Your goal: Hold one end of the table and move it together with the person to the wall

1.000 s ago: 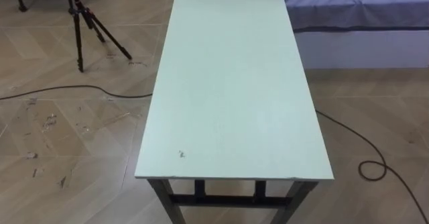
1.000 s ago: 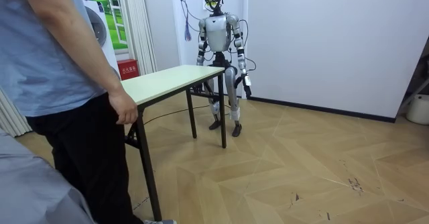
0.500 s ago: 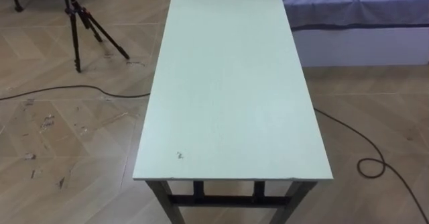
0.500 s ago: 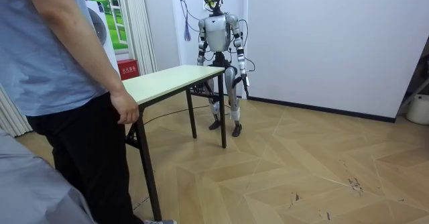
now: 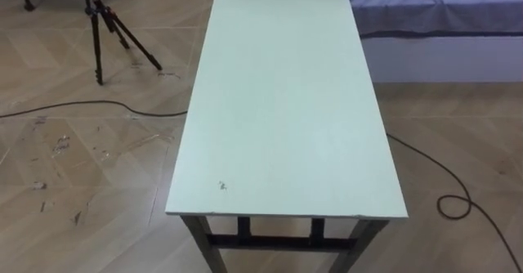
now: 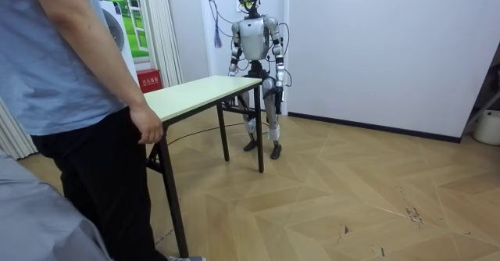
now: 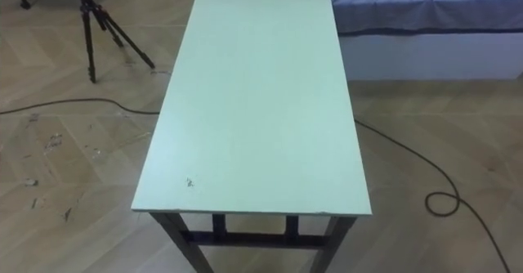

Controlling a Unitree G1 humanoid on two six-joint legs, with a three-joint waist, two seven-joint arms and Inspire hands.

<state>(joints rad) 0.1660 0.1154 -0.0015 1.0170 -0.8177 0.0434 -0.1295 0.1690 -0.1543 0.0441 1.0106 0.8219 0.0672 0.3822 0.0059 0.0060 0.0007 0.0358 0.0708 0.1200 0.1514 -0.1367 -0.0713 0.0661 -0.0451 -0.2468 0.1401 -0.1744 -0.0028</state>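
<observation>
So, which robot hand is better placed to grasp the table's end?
Probably the right hand: it hangs near the end of the table; the left hand hangs lower, beside the thigh.

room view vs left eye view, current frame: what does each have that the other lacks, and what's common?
Room view: the person's body at the near end of the table, and the robot standing at the far end, in front of the white wall.

Left eye view: the tripod on the floor left of the table, and a small mark on the tabletop near the robot's end.

Both: the pale green table on dark legs.
</observation>
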